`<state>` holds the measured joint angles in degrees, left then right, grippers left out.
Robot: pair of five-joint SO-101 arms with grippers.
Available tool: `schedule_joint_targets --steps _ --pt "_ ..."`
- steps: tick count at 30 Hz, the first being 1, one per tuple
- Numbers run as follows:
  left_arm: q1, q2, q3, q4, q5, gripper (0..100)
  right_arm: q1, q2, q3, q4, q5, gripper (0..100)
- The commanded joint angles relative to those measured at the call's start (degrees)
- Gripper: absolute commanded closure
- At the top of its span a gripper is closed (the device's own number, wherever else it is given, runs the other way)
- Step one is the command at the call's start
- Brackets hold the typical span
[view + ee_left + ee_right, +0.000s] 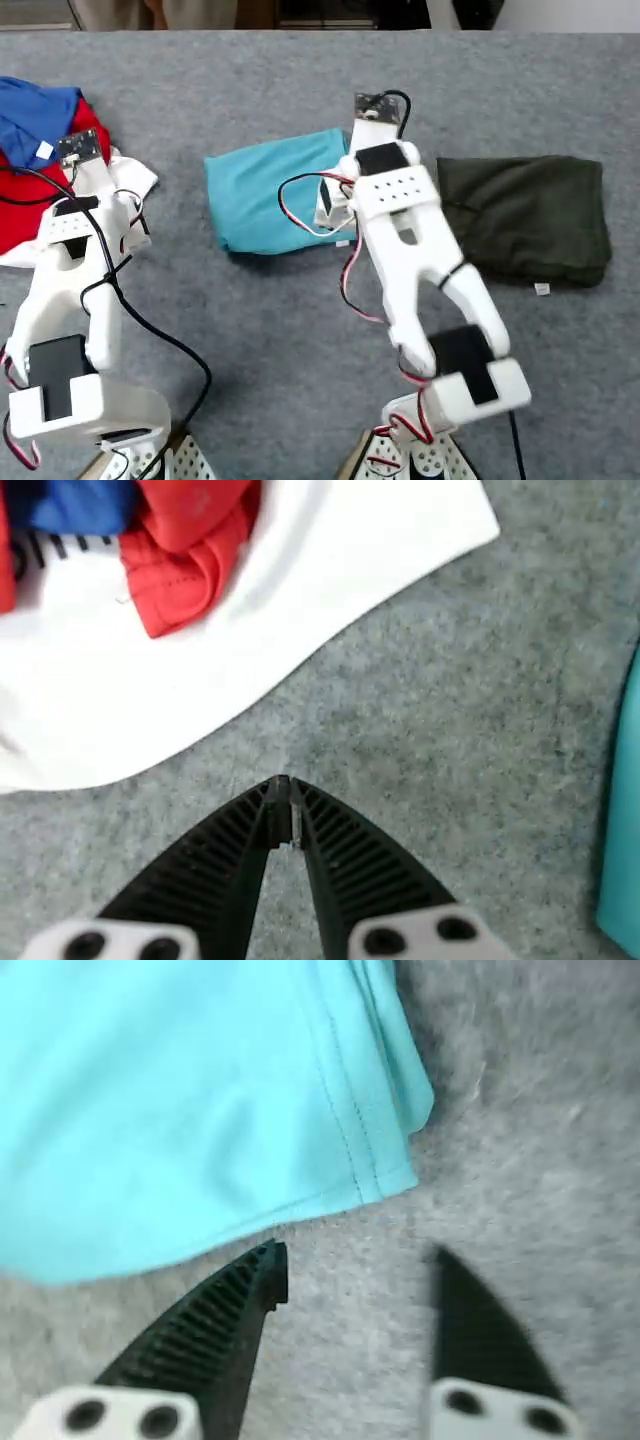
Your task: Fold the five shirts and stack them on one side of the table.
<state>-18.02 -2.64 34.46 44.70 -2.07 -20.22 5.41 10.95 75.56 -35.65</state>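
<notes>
Grey table (260,330): teal shirt (270,190) folded at centre, long axis left-right; dark shirt (525,215) folded at right; loose pile (20,200) far left. Left gripper (281,792) closed beside pile; right gripper (358,1260) wide at teal shirt's right edge.

Closed end effector (282,798) over grey table (450,710), white shirt (330,570) nearby under red shirt (190,570)

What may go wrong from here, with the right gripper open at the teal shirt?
The right gripper, open at a corner of the teal shirt, may pinch only one layer and pull the fold apart. The red shirt and blue shirt lie heaped on the white shirt; pulling one may drag the others.
</notes>
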Motion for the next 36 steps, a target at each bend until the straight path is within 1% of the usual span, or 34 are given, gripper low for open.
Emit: schedule_joint_targets --steps 1,6,11,19,24,26,27,30,32,33,36 --pt "-0.3 -2.7 0.2 -0.9 -0.4 98 -1.5 6.3 -8.2 -1.6 -6.1 65.8" --pt "-0.3 -2.6 0.2 -1.0 -0.4 98 -1.4 16.9 -19.8 -1.3 -11.5 66.6" --pt "-0.3 -2.6 0.3 -1.0 -0.4 98 -1.5 23.3 -28.7 -1.2 -12.6 66.8" --pt "-0.3 -2.6 0.3 -1.0 -0.5 98 -1.5 30.5 -30.6 0.5 -16.5 67.0" --pt "-0.2 -2.6 0.3 -1.1 -0.6 98 -1.2 32.2 -30.7 0.4 -16.5 67.1" --pt "-0.2 -2.6 0.3 -1.1 -0.6 98 -1.2 32.8 -30.7 0.4 -16.4 70.6" --pt "-0.2 -2.6 0.3 -1.1 -0.6 98 -1.2 33.1 -30.7 0.4 -16.2 74.4" --pt "-0.2 -2.6 0.3 -1.1 -0.6 98 -1.2 33.9 -31.0 0.1 -15.6 89.6" --pt "-0.2 -2.6 0.4 -1.1 -0.6 98 -1.1 34.2 -31.5 -0.2 -13.3 96.6" --pt "-0.2 -2.6 0.4 -1.1 -0.6 98 -1.0 34.3 -32.0 0.0 -12.7 99.0" --pt "-0.2 -2.5 0.4 -1.1 -0.6 98 -0.4 34.2 -33.3 0.1 -11.9 99.1"
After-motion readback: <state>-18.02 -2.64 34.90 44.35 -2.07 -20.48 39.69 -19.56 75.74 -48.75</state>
